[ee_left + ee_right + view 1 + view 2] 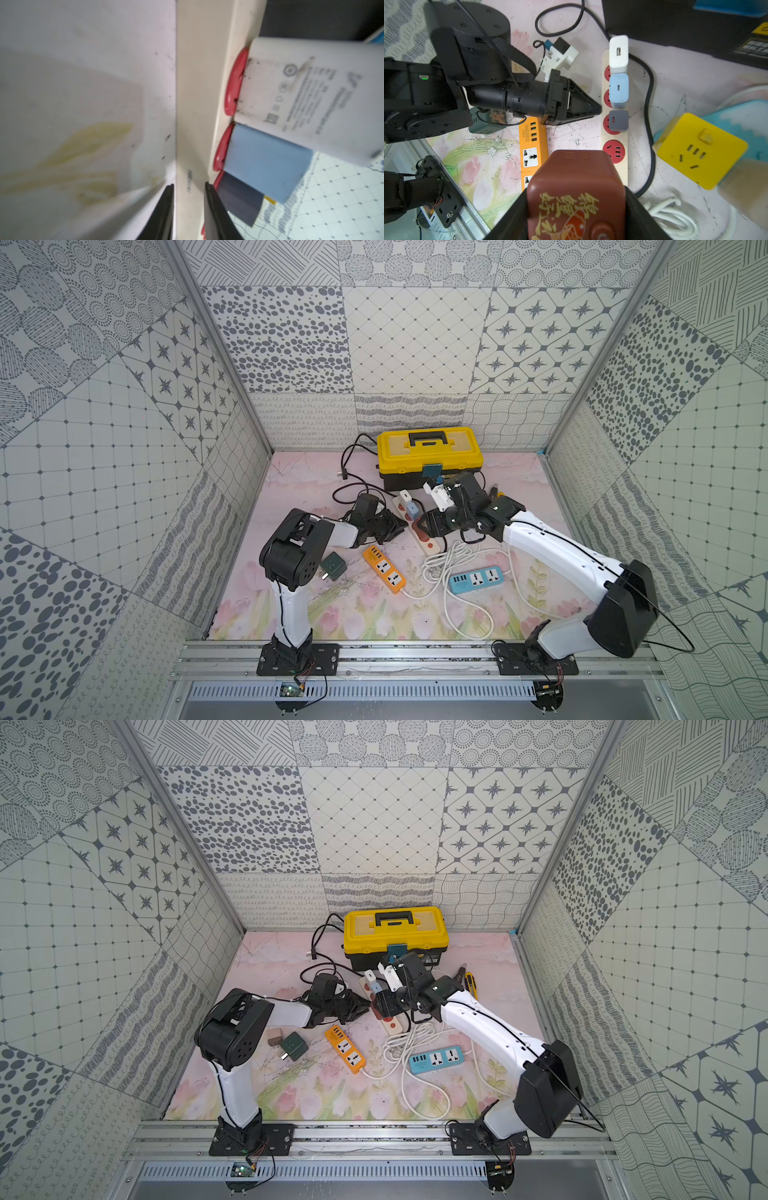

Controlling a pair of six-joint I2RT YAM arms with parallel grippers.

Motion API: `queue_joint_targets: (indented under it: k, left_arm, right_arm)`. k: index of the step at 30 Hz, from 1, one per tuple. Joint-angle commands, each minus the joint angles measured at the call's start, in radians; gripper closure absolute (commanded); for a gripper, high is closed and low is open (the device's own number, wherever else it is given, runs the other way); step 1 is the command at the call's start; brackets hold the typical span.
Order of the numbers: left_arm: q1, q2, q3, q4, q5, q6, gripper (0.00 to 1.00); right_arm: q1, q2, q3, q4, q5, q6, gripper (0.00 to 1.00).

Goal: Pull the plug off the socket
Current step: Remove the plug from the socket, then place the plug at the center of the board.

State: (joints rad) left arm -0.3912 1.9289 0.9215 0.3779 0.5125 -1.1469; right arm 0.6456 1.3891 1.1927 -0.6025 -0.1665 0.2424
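– Right wrist view first: what is the right end effector [576, 191] doing?
– It is clamped on the brown plug [576, 203], with a finger on each flank. Just ahead of its tips lies the cream power strip [623, 174], showing one bare red socket [614, 150]. Whether the prongs are clear of the strip is hidden.
– And further out?
– A grey charger [618, 120], a blue charger [618, 90] and a white charger [618, 54] sit plugged in along the strip.
– The left end effector [189, 185]?
– Its fingers are slightly apart, tips at the strip's side wall beside the grey charger. I cannot tell if they touch it.
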Motion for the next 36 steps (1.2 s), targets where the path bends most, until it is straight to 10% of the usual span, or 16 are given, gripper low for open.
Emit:
queue_joint_targets:
  k: [1,6,13,17,21,36]
  left_arm:
    - [0.022,-0.126,-0.057,-0.010,0.063,0.142,0.60]
    - [0.026,-0.358,-0.094,-0.086,0.045,0.298,0.55]
    - [0.029,-0.880,-0.268,-0.297,-0.305,0.530,0.29]
    - [0.032,-1.178,-0.388,-0.333,-0.479,0.568,0.02]
    - [0.031,-1.412,-0.476,-0.361,-0.567,0.566,0.00]
    - [0.030,-1.587,-0.497,-0.515,-0.669,0.576,0.00]
  right_arm:
    - [-0.041,-0.113,-0.093,0.179,-0.077,0.056,0.51]
    - [-0.118,-0.217,-0.296,0.453,-0.283,0.194,0.51]
    - [-0.144,-0.165,-0.455,0.903,-0.483,0.451,0.50]
    - [-0.102,-0.047,-0.447,1.045,-0.511,0.536,0.50]
    - [-0.006,0.094,-0.360,1.048,-0.470,0.523,0.50]
    - [0.172,0.635,0.169,0.758,-0.304,0.446,0.49]
